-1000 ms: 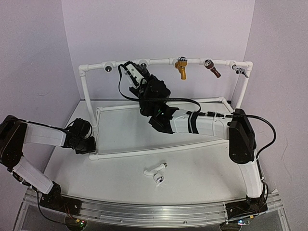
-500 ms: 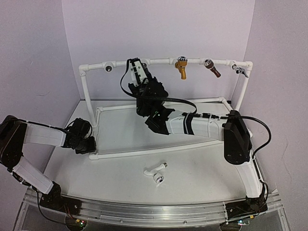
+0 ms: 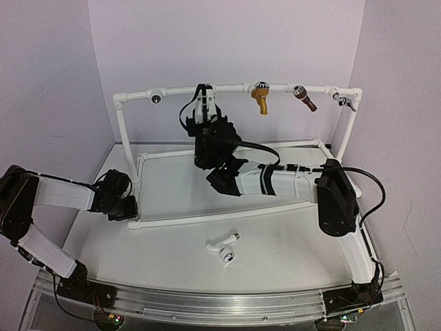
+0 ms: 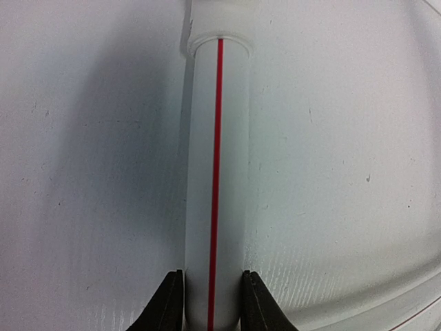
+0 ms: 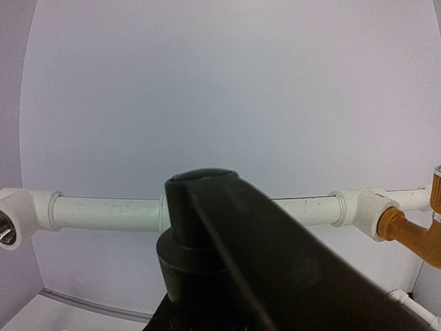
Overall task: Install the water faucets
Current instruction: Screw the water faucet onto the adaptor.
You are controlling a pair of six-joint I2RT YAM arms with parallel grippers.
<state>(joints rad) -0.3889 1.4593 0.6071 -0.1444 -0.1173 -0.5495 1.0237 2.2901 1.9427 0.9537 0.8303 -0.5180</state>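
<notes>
The right end effector grips a black faucet that hides its fingers. The left end effector, largely cropped, clamps the red-striped pipe.

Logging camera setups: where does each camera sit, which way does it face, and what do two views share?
Top external: above and behind the bases, looking down on table and pipe frame; left arm and right arm show.
Left wrist: on the left arm, looking along the red-striped base pipe; the left pincer clasps it.
Right wrist: on the right arm, facing back wall and top rail; black faucet in right pincer fills foreground.
Shared: top external and right wrist show top rail and gold tap.
</notes>
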